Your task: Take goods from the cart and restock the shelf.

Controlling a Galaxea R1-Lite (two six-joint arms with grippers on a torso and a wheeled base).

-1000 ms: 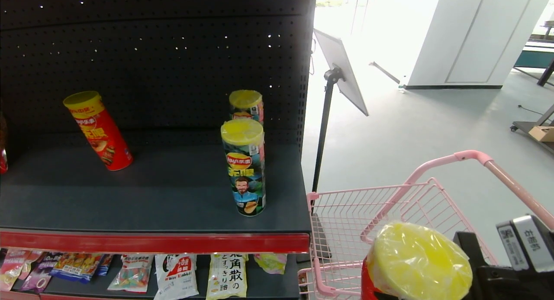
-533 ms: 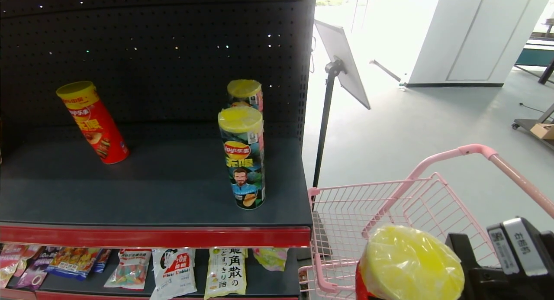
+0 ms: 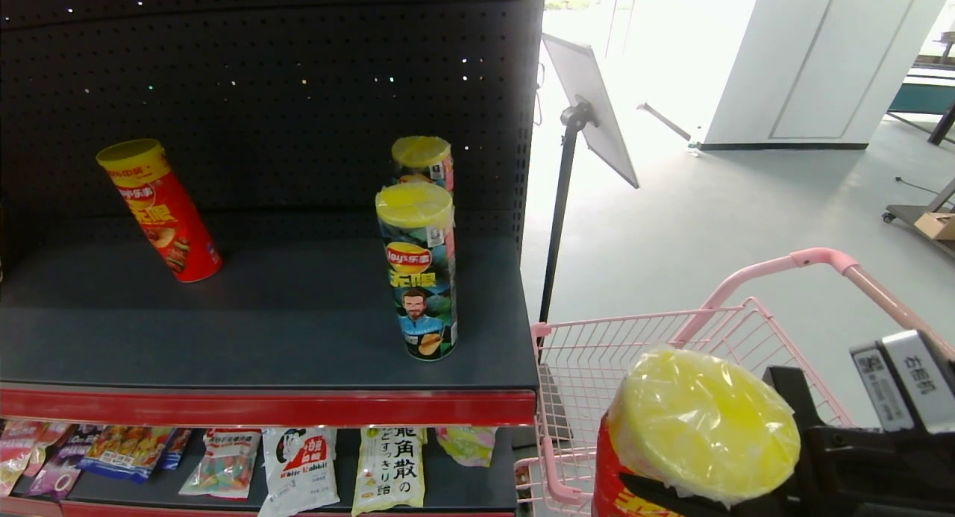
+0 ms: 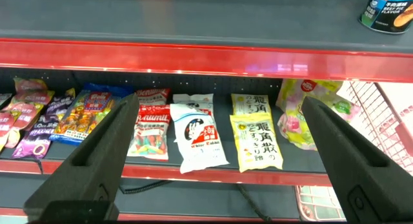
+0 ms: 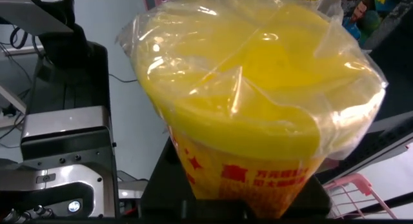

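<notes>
A red chip can with a yellow plastic-wrapped lid (image 3: 697,420) is held upright over the near end of the pink cart (image 3: 597,368), with my right gripper (image 3: 746,487) shut on its body. The right wrist view has that can's lid (image 5: 258,88) right in front. On the dark shelf (image 3: 283,315) stand a red can (image 3: 158,211) at the left and two blue-green cans, one in front (image 3: 418,271) and one behind (image 3: 422,159). My left gripper (image 4: 219,159) is open, low before the lower shelf.
Several snack bags (image 3: 306,472) lie on the lower shelf under the red edge strip (image 3: 268,406). A tilted board on a black stand (image 3: 574,121) rises between shelf and cart. The shelf floor between the red can and the blue-green cans is bare.
The head camera tipped a little at first. Since then my right gripper has lifted the red can higher, slightly toward the shelf. The cans on the shelf stay put.
</notes>
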